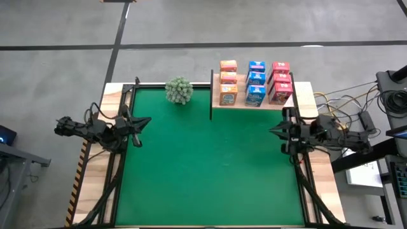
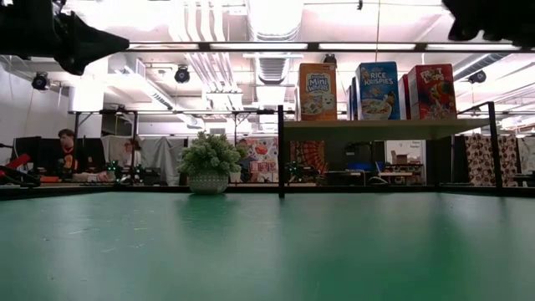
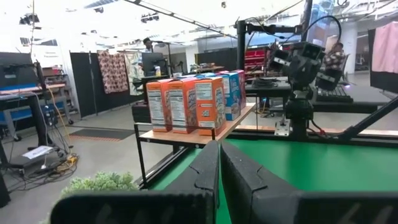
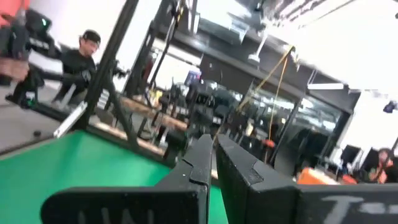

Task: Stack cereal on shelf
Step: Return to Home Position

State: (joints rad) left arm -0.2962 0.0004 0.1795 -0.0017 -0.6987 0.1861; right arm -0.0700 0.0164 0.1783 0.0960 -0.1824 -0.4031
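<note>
Nine cereal boxes stand on the light wooden shelf at the table's far right: orange, blue and red-pink, each colour in a row. They also show in the low view and the left wrist view. My left gripper is at the mat's left edge, shut and empty. My right gripper is at the mat's right edge, shut and empty.
A round green fuzzy plant stands at the mat's far edge, left of the shelf. The large green mat covers the table between the arms. Black shelf posts rise at the shelf's left end. People show in the room behind.
</note>
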